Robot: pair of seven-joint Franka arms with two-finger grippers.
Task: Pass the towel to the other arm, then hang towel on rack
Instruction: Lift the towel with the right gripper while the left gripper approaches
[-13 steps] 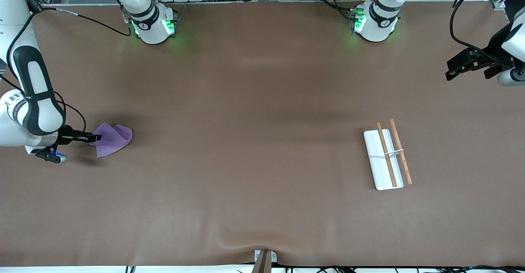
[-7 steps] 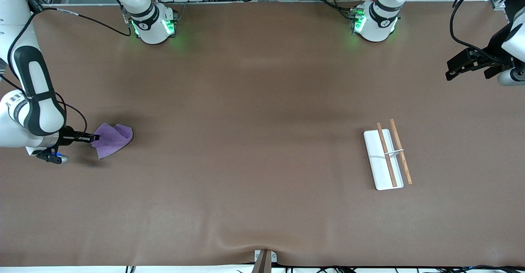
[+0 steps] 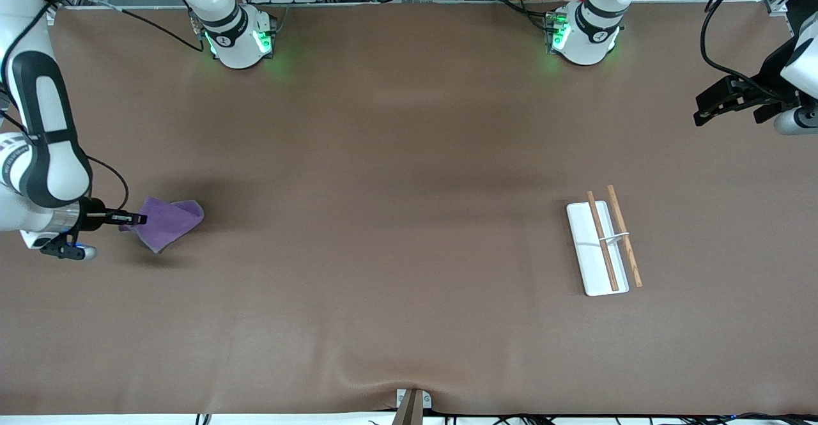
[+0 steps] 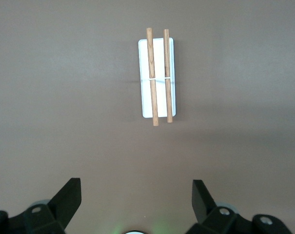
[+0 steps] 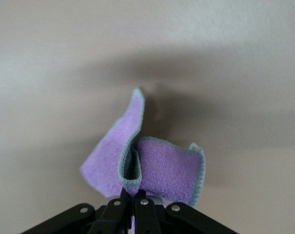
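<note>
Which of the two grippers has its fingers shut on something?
The right gripper, at its arm's end of the table, pinches the purple towel; the left gripper waits open and empty.

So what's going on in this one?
The right gripper is shut on an edge of the purple towel at the right arm's end of the table, with the cloth hanging bunched from it. The left gripper waits open, up in the air at the left arm's end. The rack lies flat on the table with nothing on it; no handover yet.
</note>
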